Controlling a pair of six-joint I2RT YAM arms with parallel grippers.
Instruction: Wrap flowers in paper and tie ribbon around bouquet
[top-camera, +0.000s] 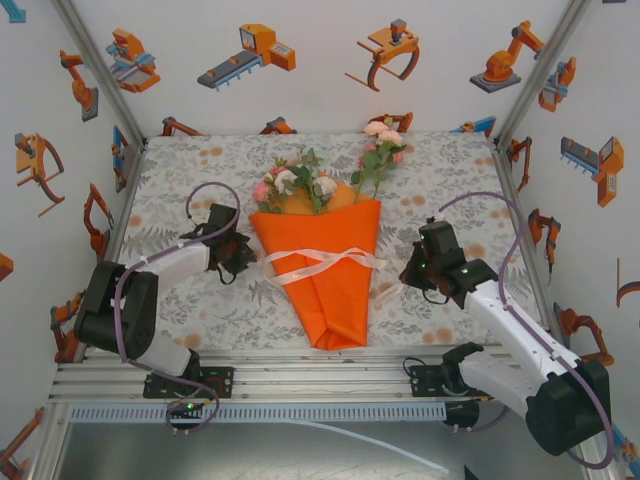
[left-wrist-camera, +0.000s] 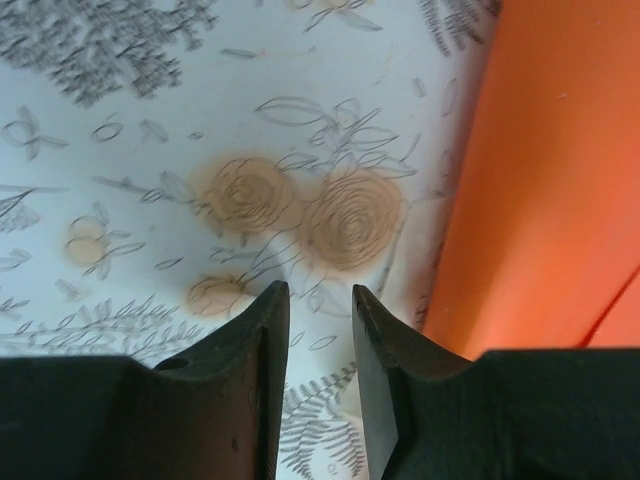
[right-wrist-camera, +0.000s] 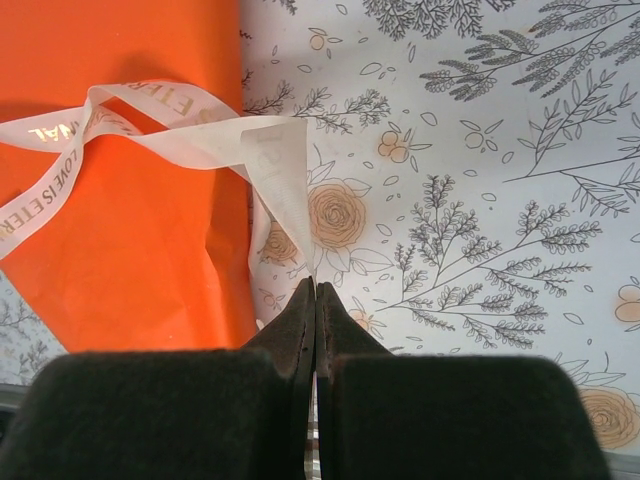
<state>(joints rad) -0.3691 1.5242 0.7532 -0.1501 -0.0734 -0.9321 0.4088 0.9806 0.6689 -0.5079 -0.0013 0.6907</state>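
Across the middle of the top view, the flower-printed tablecloth (top-camera: 450, 170) runs to the metal frame at the left, right and front, with bare cloth left and right of the bouquet (top-camera: 325, 270). The bouquet lies there with its point near the front rail. Its orange paper (top-camera: 335, 310) is smooth and matte, folded into a cone that hides the stems. In the left wrist view only one straight edge of the paper (left-wrist-camera: 560, 180) shows, cut off at the right. The flowers (top-camera: 300, 180) fan out of the cone's upper mouth, one stem leaning away to the upper right. The sheer cream ribbon (top-camera: 320, 262) crosses the cone's waist; its knot is hard to read. The left gripper (top-camera: 243, 257) sits just left of the cone, its fingers (left-wrist-camera: 265, 330) slightly apart over bare cloth, gripping nothing. The right gripper (top-camera: 410, 270) stands to the cone's right, jaws pressed together (right-wrist-camera: 314, 290), with the ribbon's (right-wrist-camera: 200, 130) lettered tail running into the tips, seemingly pinched.
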